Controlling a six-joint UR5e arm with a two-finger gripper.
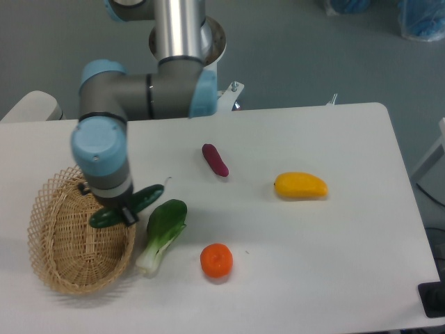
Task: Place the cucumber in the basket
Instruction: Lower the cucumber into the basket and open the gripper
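Observation:
The cucumber (144, 199) is dark green and glossy. It is held tilted in my gripper (124, 209), one end over the inside of the basket (57, 247) and the other end over the table toward the right. The gripper is shut on the cucumber around its middle, and the wrist above hides most of the fingers. The oval tan wicker basket sits at the table's left front with nothing visible inside it.
A bok choy (161, 233) lies just right of the basket, close under the cucumber. An orange (216, 259) sits in front, a purple eggplant (215, 159) in the middle, a yellow mango (300, 186) to the right. The arm's base stands at the table's back edge.

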